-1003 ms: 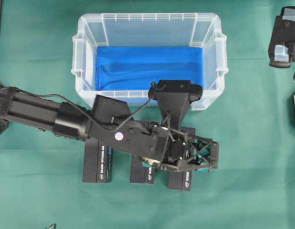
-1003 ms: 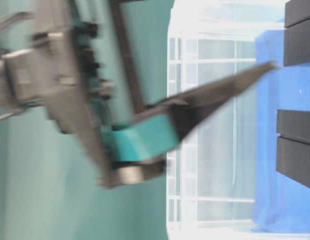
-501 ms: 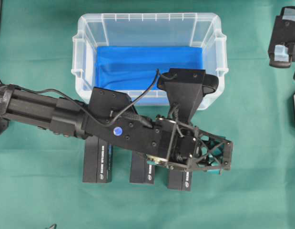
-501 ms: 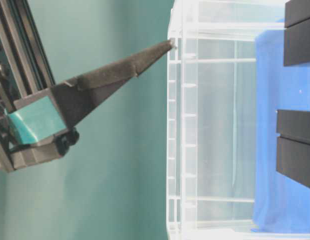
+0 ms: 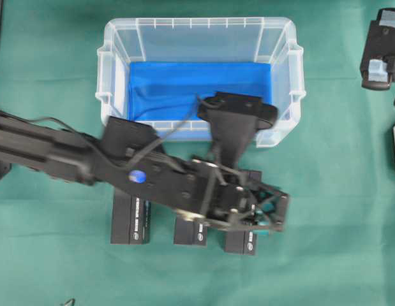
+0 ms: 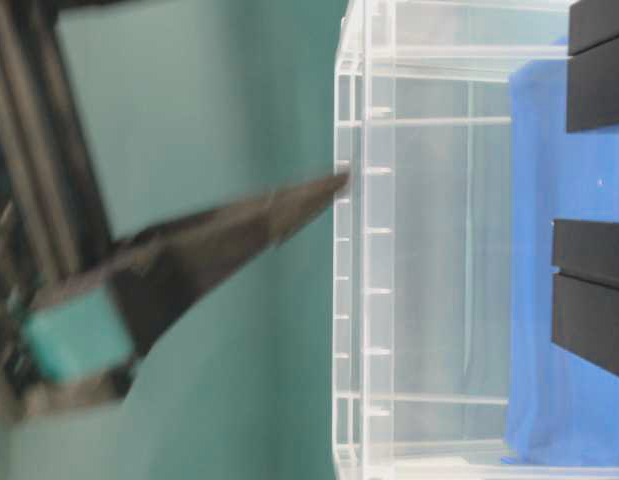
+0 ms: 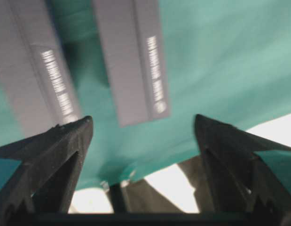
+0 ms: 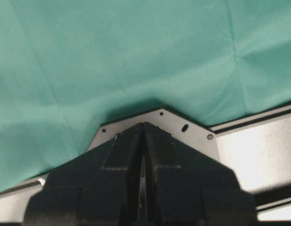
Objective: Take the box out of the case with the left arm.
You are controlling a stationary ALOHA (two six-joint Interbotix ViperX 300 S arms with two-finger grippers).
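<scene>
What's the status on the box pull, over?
Left hand open, empty, over the three black boxes on the cloth. Right hand shut, parked. Case shows only blue lining. Nothing blocking.

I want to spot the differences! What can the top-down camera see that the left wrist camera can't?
Only the overhead view shows the clear case with its blue lining, and three black boxes in a row on the cloth. Only the left wrist view shows the open left gripper from behind its fingers. Both show black boxes and the green cloth.
</scene>
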